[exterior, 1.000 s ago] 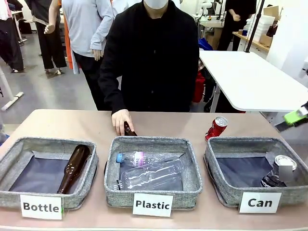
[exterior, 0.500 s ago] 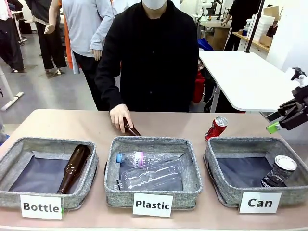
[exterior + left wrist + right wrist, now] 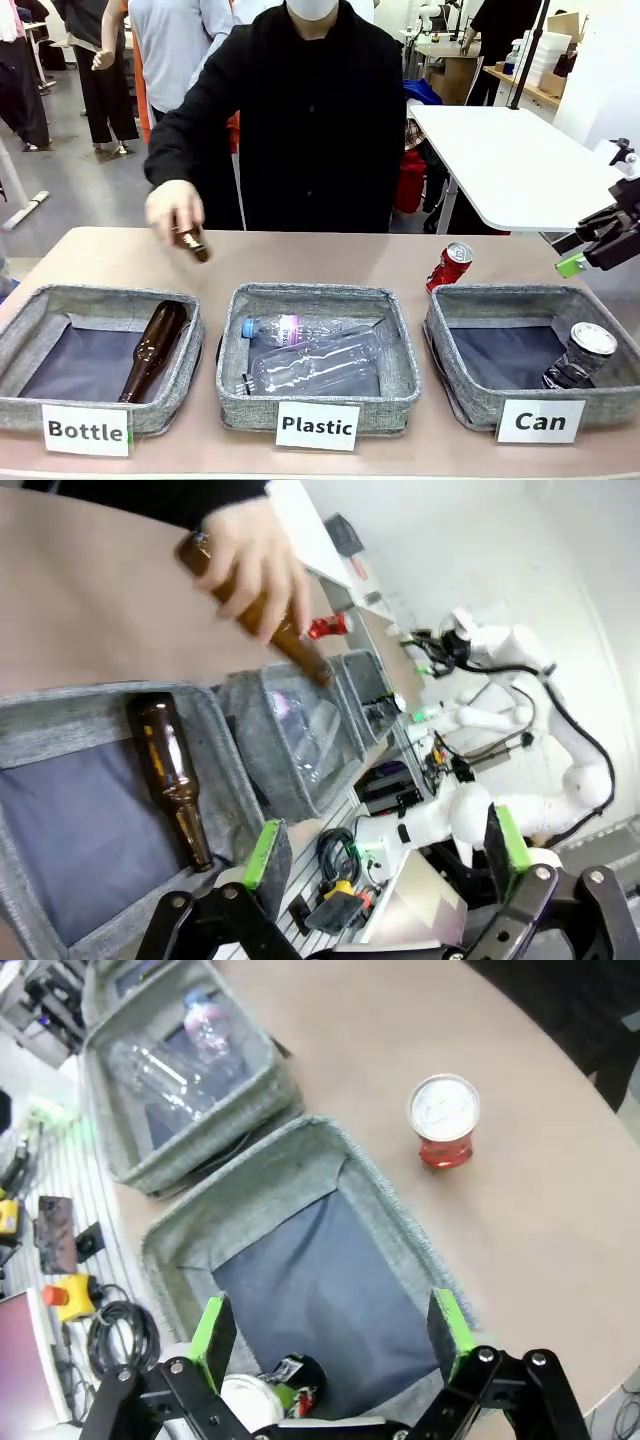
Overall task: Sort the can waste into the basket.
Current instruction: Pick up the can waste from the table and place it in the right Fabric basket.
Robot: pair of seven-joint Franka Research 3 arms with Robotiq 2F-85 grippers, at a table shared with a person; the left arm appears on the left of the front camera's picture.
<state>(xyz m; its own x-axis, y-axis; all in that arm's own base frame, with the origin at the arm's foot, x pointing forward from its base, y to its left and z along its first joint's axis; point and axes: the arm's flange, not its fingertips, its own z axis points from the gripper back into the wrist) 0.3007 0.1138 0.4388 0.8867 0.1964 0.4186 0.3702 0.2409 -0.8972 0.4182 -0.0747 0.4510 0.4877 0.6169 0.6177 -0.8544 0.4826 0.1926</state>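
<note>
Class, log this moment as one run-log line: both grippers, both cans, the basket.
left gripper: open | right gripper: open, over basket | grey-black can: in basket | red can: on table, outside basket

A pale brown tabletop [image 3: 100, 255] carries three low grey woven-fabric baskets in a row, each with a white label: the Bottle basket [image 3: 100, 297] left, the Plastic basket [image 3: 310, 293] centre, the Can basket [image 3: 520, 292] right. A crushed red drink can [image 3: 450, 266] stands, seemingly tilted, just behind the Can basket.
</note>
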